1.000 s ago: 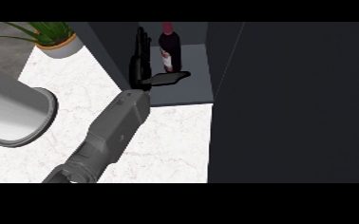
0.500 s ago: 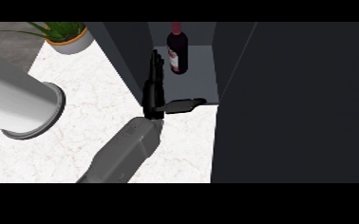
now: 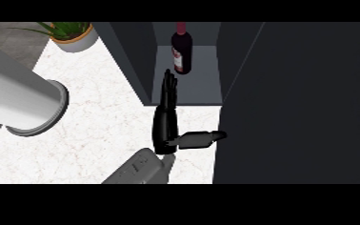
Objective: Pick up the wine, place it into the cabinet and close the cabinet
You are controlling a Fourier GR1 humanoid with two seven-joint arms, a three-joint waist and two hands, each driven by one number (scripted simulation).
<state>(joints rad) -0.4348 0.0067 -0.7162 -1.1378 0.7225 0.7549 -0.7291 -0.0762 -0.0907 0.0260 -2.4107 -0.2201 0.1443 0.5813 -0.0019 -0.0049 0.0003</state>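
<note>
Dark glass wine bottle point(image 3: 181, 52) stands inside the cabinet point(image 3: 202, 86), just ahead of the left hand point(image 3: 166, 119), which has let go and drawn back, fingers straight, holding nothing. Only the door point(image 3: 288, 105) remains to close.

The dark glass wine bottle point(image 3: 181, 52) has a maroon neck and a white label. The slate-grey box cabinet point(image 3: 132, 55) is plain. The white stone counter point(image 3: 98, 119) shows faint veining. The green leafy plant point(image 3: 65, 28) sits in a pale, tan-rimmed pot point(image 3: 77, 46). The left hand point(image 3: 166, 120) is black, and its forearm point(image 3: 141, 169) is grey.
</note>
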